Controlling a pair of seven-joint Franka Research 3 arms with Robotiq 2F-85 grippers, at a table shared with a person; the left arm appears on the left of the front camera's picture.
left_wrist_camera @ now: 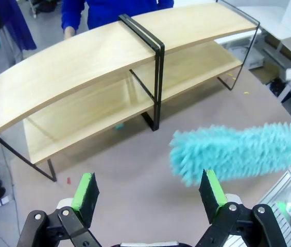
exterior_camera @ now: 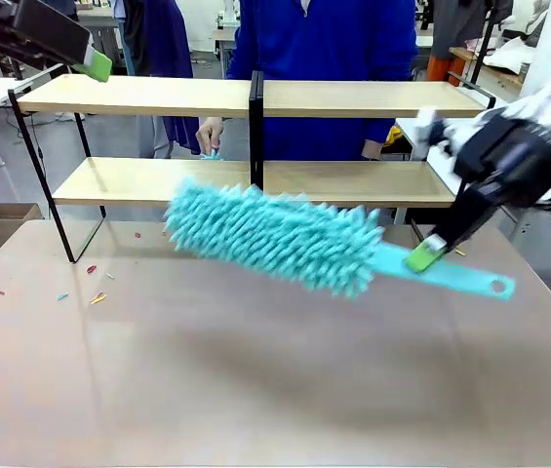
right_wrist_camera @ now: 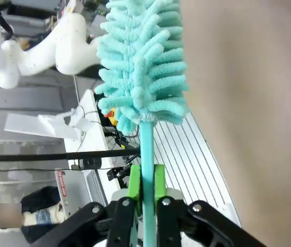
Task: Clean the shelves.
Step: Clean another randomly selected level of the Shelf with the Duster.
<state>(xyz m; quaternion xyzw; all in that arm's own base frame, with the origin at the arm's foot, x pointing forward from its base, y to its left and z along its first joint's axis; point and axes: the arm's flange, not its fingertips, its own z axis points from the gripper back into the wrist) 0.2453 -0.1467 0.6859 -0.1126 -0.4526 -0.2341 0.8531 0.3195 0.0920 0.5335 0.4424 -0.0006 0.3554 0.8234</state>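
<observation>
The shelves [exterior_camera: 255, 97] stand at the far side of the tabletop [exterior_camera: 255, 390], before a person in blue [exterior_camera: 324, 39]. In front of the shelves, the right tool [exterior_camera: 423, 255] clamps the handle of a turquoise duster [exterior_camera: 275, 234] held above the tabletop. The left tool [left_wrist_camera: 149, 190], jaws wide and holding nothing, hangs above the shelves' left end.

The shelves [exterior_camera: 255, 97] stand upright at the far side of the desk [exterior_camera: 255, 390]: a wide two-tier rack of light wooden boards carried on a thin black metal frame, with a black centre post splitting each tier in two. Both boards lie level and bare. In the left wrist view the shelves [left_wrist_camera: 83, 62] sit well apart from the camera.
</observation>
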